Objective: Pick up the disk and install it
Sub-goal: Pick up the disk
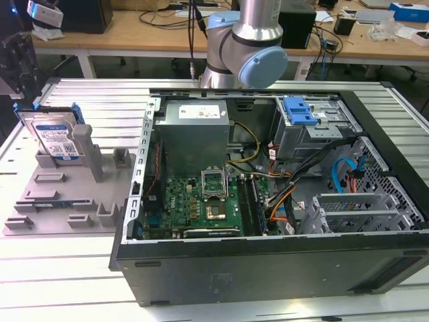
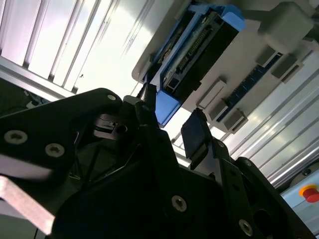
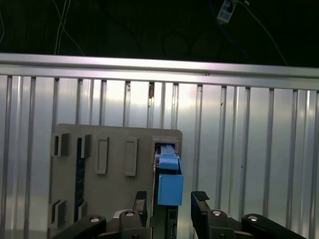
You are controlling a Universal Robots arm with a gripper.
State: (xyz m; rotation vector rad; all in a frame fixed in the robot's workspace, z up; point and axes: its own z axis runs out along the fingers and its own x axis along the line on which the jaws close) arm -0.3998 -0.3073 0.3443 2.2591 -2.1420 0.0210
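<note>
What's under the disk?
The disk stands in a slot of the grey fixture, which lies on the slatted table. The slot hides the disk's lower edge.

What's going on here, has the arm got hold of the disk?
Not yet. The disk stands on edge in the grey fixture on the exterior view's left, beside the open computer case, so it is not installed. In the first wrist view the gripper sits at the disk's blue-railed end with one finger on each side, open and not clamped on it.
</note>
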